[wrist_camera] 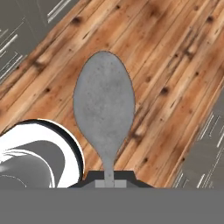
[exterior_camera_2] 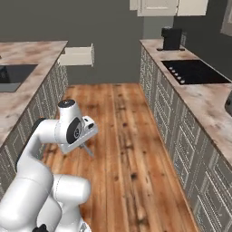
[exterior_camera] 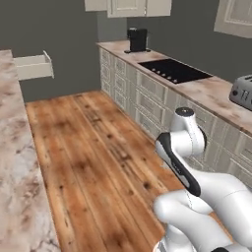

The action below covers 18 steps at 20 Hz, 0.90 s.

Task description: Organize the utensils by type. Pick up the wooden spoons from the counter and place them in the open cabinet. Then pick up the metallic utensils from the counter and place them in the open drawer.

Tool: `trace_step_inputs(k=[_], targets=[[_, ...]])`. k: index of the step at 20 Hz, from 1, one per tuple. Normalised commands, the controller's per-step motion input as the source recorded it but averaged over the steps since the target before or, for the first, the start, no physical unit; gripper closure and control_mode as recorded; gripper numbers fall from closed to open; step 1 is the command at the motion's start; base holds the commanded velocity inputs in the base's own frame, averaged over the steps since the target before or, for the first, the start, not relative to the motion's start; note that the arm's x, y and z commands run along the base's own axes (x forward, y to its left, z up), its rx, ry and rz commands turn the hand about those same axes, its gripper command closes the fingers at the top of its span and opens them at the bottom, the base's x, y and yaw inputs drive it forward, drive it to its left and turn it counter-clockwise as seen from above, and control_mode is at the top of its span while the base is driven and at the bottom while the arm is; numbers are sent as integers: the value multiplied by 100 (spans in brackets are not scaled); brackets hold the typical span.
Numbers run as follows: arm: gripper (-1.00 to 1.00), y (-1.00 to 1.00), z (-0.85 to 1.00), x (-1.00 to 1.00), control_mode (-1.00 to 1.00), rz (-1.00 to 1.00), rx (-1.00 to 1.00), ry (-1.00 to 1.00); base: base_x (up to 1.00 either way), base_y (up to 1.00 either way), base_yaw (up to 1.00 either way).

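Note:
A grey metal spoon (wrist_camera: 104,109) stands out from my gripper (wrist_camera: 109,180), which is shut on its thin handle. The spoon's oval bowl hangs over the wooden floor. In the right base view the gripper (exterior_camera_2: 85,141) is low in front of the arm, with the slim utensil (exterior_camera_2: 88,150) poking down from it. The open drawer (exterior_camera: 33,66) sticks out at the far end of the left counter (exterior_camera: 15,162); it appears again in the right base view (exterior_camera_2: 77,55). The wooden spoons are out of view.
A plank floor (exterior_camera: 93,157) runs between two counters. The right counter (exterior_camera: 216,93) carries a black cooktop (exterior_camera: 174,70), a coffee machine (exterior_camera: 137,39) and a grey toaster (exterior_camera: 243,92). An open wall cabinet hangs at the far end.

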Motion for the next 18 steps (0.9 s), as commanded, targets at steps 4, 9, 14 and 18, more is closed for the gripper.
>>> trace_step_inputs(k=[4, 9, 14, 18], targets=[[100, 0, 0, 0, 100, 0, 0, 0, 100, 6, 24], [100, 0, 0, 0, 100, 0, 0, 0, 100, 5, 6], [100, 0, 0, 0, 100, 0, 0, 0, 100, 11, 5], [100, 0, 0, 0, 100, 0, 0, 0, 100, 16, 6]])
